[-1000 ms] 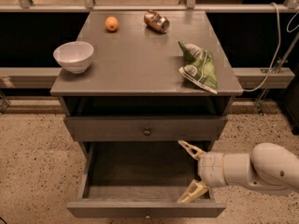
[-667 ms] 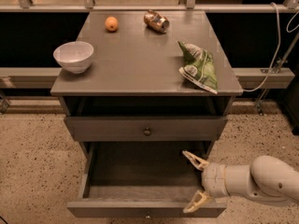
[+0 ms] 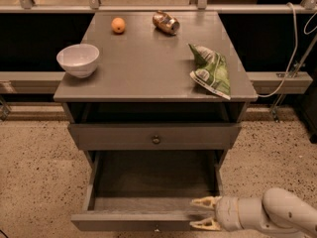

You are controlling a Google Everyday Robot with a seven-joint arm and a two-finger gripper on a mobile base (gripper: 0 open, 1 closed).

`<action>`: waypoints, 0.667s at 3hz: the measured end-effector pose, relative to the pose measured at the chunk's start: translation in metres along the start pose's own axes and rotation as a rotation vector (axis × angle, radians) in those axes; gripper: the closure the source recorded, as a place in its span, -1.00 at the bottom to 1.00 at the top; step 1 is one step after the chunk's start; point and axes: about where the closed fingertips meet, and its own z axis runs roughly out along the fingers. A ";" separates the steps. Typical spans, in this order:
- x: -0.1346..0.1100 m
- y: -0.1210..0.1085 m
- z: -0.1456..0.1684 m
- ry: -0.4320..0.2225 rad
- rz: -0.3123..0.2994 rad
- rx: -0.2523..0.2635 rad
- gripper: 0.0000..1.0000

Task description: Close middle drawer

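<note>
The middle drawer (image 3: 148, 182) is the grey wooden one pulled far out below the top drawer front (image 3: 119, 137). Its deep box is empty. Its flat front (image 3: 124, 221) lies at the bottom edge of the view, with the small knob (image 3: 156, 228) just showing. My gripper (image 3: 204, 213) comes in from the lower right on a white arm (image 3: 277, 214). Its fingers are open. The upper fingertip (image 3: 203, 201) is over the inside of the box and the lower fingertip (image 3: 202, 225) is at the outer face of the drawer front, near its right end. The lowest drawer is hidden.
On the cabinet top (image 3: 143, 68) are a white bowl (image 3: 78, 59), an orange (image 3: 118, 25), a tipped can (image 3: 166, 22) and a green chip bag (image 3: 212, 72). A speckled floor (image 3: 34, 172) surrounds the cabinet. A rail and cable (image 3: 292, 58) run behind it on the right.
My gripper has moved down from above the drawer box to its front board, near the right end. The drawer has not visibly moved.
</note>
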 end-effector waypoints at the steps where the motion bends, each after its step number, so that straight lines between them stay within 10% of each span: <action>1: 0.021 0.031 0.010 0.006 0.068 -0.032 0.43; 2: 0.047 0.068 0.024 0.049 0.145 -0.043 1.00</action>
